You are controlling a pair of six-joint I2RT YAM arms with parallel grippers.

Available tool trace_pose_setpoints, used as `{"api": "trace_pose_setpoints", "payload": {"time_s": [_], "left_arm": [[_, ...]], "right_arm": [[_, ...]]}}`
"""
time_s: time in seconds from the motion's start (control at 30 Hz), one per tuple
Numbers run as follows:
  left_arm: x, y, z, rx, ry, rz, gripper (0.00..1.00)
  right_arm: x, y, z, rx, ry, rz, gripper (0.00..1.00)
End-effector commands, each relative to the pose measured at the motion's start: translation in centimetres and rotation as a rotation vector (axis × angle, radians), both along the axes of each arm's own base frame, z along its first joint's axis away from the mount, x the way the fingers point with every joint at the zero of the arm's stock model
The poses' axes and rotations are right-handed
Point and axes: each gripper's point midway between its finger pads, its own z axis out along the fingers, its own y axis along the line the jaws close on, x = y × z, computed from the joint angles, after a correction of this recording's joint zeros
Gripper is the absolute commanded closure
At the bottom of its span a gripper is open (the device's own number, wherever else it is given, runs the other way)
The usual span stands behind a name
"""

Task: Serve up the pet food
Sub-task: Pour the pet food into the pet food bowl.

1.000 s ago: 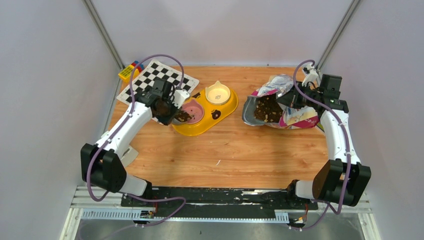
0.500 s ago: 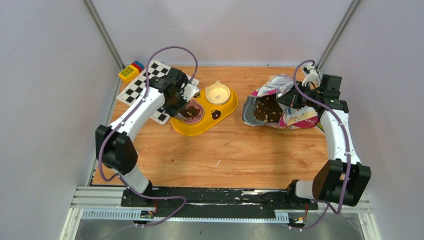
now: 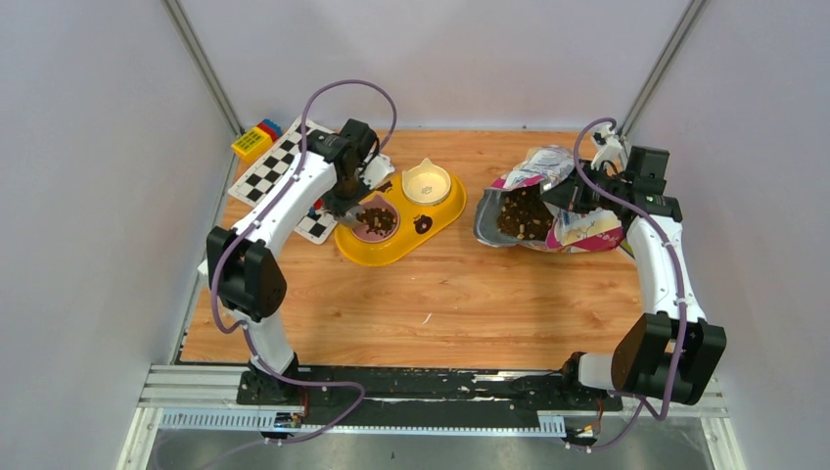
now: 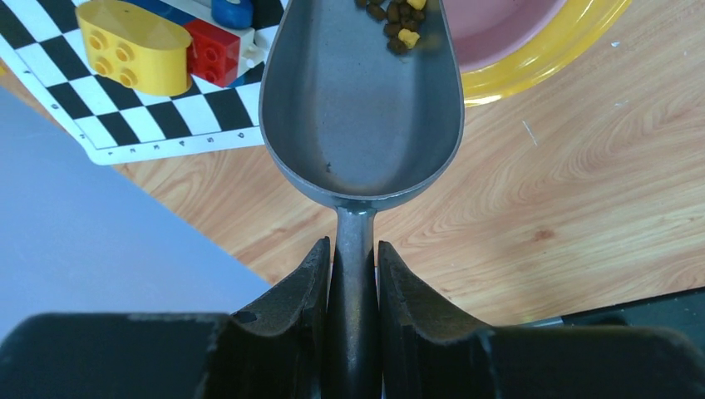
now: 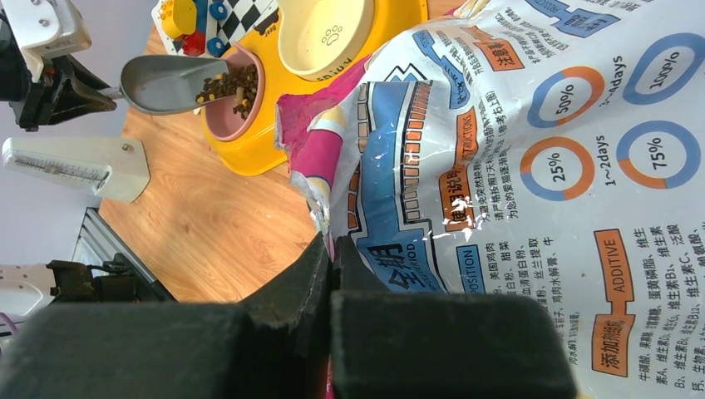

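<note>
The pet food is dark brown kibble. A pile lies in the pink bowl (image 3: 376,219) of the yellow double feeder (image 3: 403,245), and more fills the open mouth of the glossy blue-and-pink bag (image 3: 524,215). My left gripper (image 4: 354,249) is shut on the handle of the grey scoop (image 4: 362,100). The scoop is tilted down over the pink bowl, with only a few pellets (image 4: 397,21) left at its tip. At the right, my right gripper (image 5: 332,249) is shut on the torn edge of the bag (image 5: 515,166), keeping its mouth up.
The feeder's cream bowl (image 3: 427,182) holds no kibble. A checkerboard mat (image 3: 284,166) with toy bricks (image 4: 133,54) lies at the far left, just behind the scoop. Grey walls close in on the left, right and back of the wooden table (image 3: 431,304).
My left arm has swung further back, carrying the scoop over the pink bowl and tipping it. Kibble has gone from scoop to bowl. The right arm and bag have not moved.
</note>
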Motion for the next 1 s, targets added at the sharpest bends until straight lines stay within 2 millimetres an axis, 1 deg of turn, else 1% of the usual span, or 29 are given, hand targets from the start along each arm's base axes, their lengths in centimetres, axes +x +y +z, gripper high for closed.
{"api": "trace_pose_setpoints", "payload": {"time_s": [0.0, 0.1, 0.37, 0.63, 0.77, 0.87, 0.97], "left_arm": [[0.3, 0.4, 2.1, 0.048, -0.021, 0.004, 1.00], [0.0, 0.6, 2.4, 0.068, -0.012, -0.002, 1.00], [-1.2, 1.3, 2.5, 0.127, 0.030, -0.024, 1.00], [-1.4, 1.2, 2.5, 0.179, 0.053, -0.049, 1.00], [-0.9, 0.7, 3.1, 0.173, 0.034, -0.049, 1.00], [-0.4, -0.5, 3.7, 0.099, -0.001, -0.051, 1.00], [-0.1, -1.3, 4.3, 0.034, -0.056, -0.053, 1.00]], "right_arm": [[-0.2, 0.8, 3.7, 0.016, -0.148, 0.057, 1.00], [-0.3, 0.8, 3.7, 0.016, -0.148, 0.057, 1.00], [-0.3, 0.9, 3.7, 0.015, -0.150, 0.058, 1.00], [-0.4, 0.9, 3.7, 0.012, -0.155, 0.057, 1.00], [-0.4, 0.9, 3.8, 0.010, -0.159, 0.058, 1.00], [-0.4, 0.9, 3.7, 0.009, -0.159, 0.059, 1.00], [-0.4, 1.0, 3.6, 0.010, -0.157, 0.062, 1.00]]}}
